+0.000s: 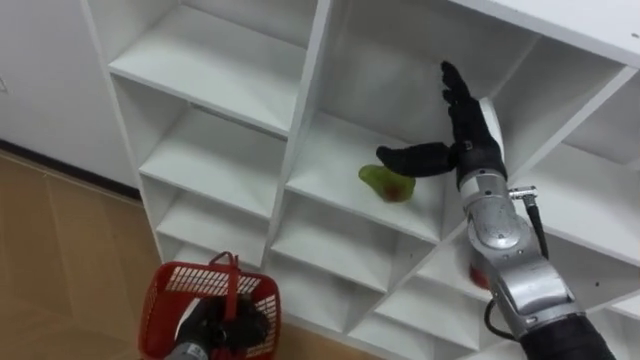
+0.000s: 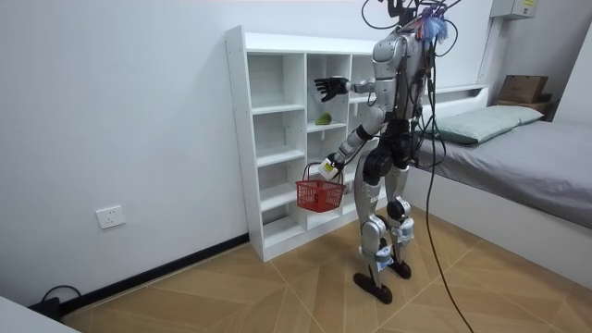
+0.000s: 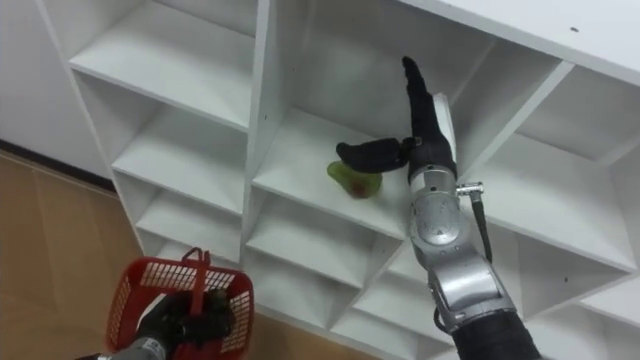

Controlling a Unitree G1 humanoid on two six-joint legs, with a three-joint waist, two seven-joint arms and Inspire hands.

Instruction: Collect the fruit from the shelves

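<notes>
Right hand (image 1: 472, 140) is spread open up in the closet (image 1: 300, 110) cubby, with the green fruit (image 1: 388, 184) sitting on the shelf (image 1: 320, 165) just under its thumb, down-left of my palm, while my left hand (image 1: 222, 325) grips the red basket (image 1: 152, 305) handle way below.

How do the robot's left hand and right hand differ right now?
The right hand is raised into a compartment of the closet; the left hand sits low, in front of the bottom shelves. The right hand is open, fingers straight, holding nothing, close by the green fruit; the left hand is curled round the handle of the red basket. Both hands are dark.
</notes>
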